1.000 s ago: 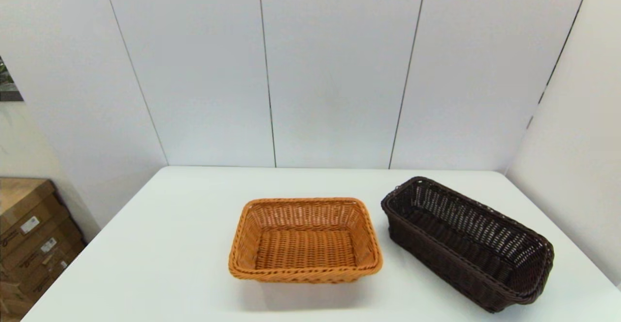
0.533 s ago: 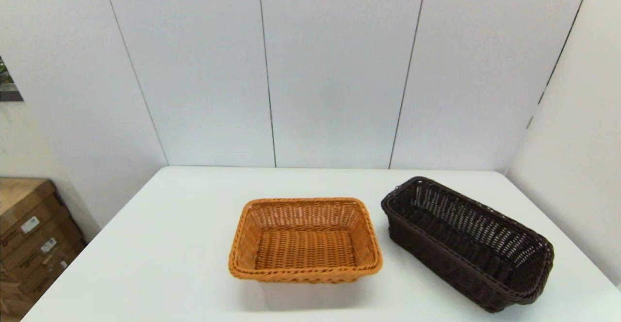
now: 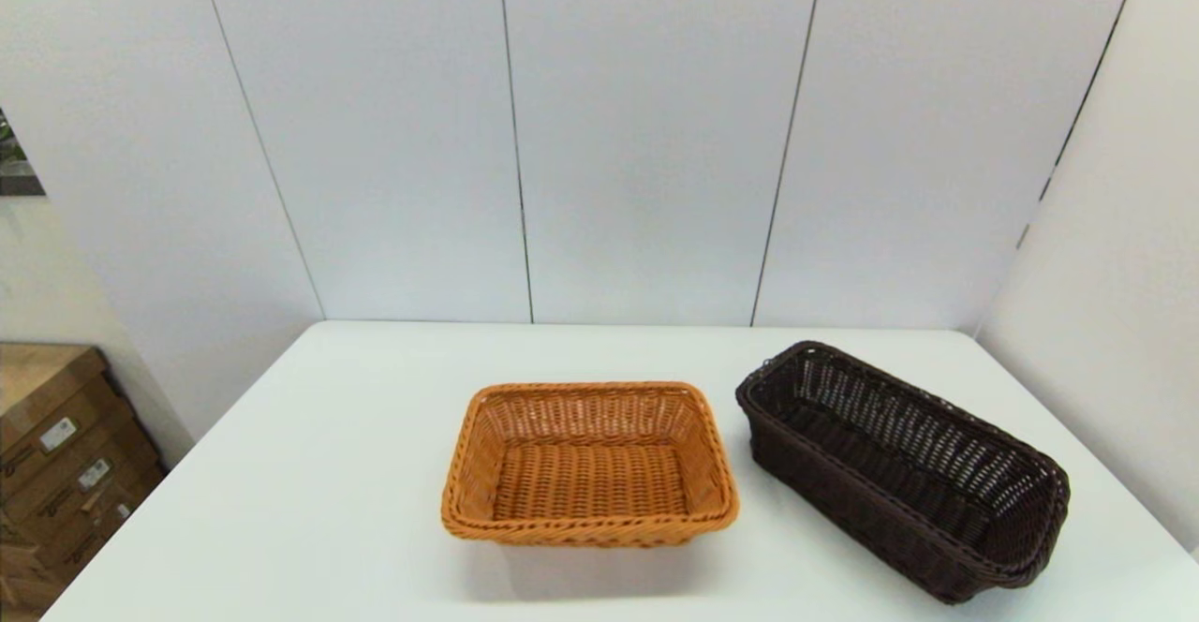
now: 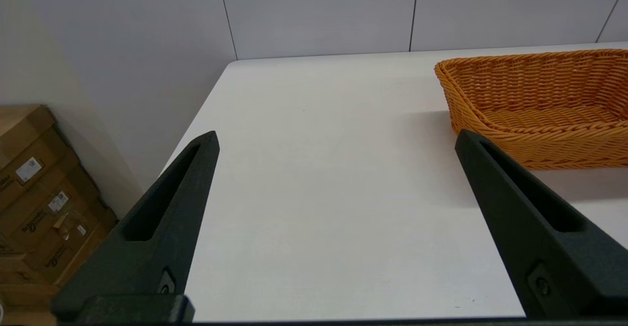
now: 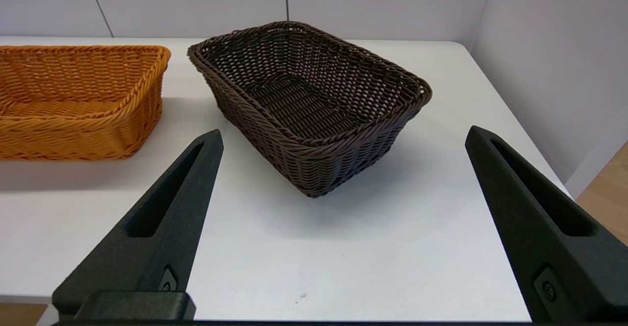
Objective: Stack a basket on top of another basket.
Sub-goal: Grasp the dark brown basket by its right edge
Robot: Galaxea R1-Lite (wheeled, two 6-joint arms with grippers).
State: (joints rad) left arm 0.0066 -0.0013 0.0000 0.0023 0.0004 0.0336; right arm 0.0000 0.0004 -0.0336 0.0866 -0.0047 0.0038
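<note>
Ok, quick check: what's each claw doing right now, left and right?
Left claw: open, holding nothing, above bare table beside the orange-tan basket.
Right claw: open, holding nothing, facing the dark brown basket.

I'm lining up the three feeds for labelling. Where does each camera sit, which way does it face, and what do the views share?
Head view: high on the robot, looking forward and down at the white table; no arm shows.
Left wrist view: behind the open left tool, facing the orange-tan basket and stacked cardboard boxes.
Right wrist view: behind the open right tool, facing the dark brown basket.
Shared: all three show the orange-tan basket.
</note>
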